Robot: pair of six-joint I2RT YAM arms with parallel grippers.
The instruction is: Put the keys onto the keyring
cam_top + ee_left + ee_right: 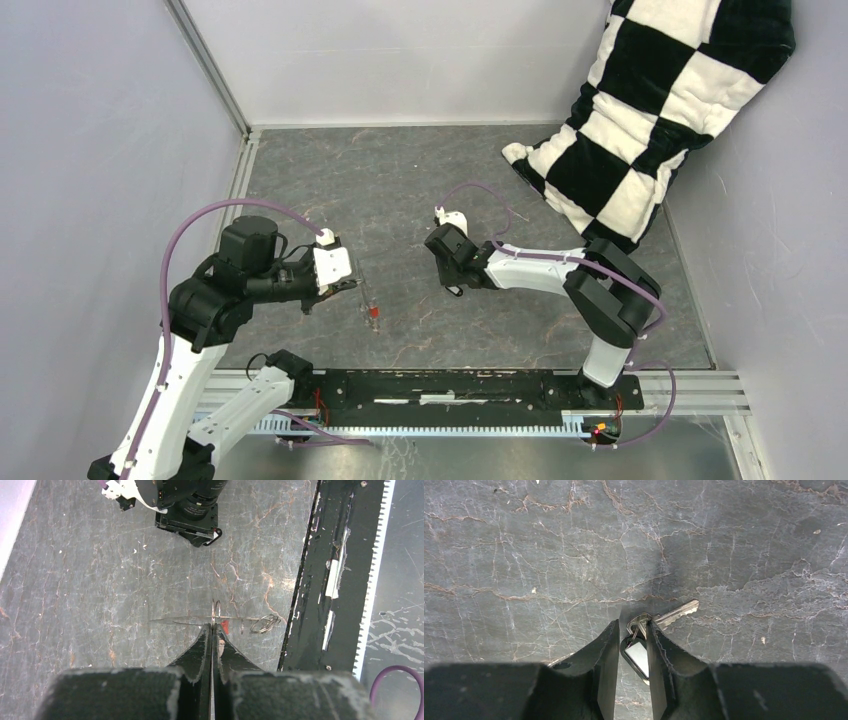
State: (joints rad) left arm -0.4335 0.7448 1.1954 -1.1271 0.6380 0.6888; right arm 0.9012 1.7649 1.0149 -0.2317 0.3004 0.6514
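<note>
1. Top view: the left tool (pixel 350 288) is pressed together on the thin keyring (pixel 366 298), which juts out past its tips. The red key (pixel 373 314) hangs just beyond the tips, high over the grey worktop (pixel 400 190).
2. The right tool (pixel 455 290) points down at the worktop, well apart from the left tool. What lies under it is too small to make out here. A checkered cushion (pixel 660 100) lies far beyond it.
3. Left wrist view: the fingers (pixel 202 645) meet with no gap and pinch the keyring (pixel 185 619), seen edge-on as a thin line crossing just ahead of the tips. The red key (pixel 225 627) sits just beside the tips, and small wire loops (pixel 265 624) lie further along that side, near a black rail (pixel 305 605).
4. Right wrist view: the right tool's fingers (pixel 609 650) are narrowly spread, with the black key (pixel 636 656), pale spot up, between them on the worktop. I cannot tell whether they press on it.
5. A silver key (pixel 676 612) lies flat just ahead of the tips, its blade angled off to one side.
</note>
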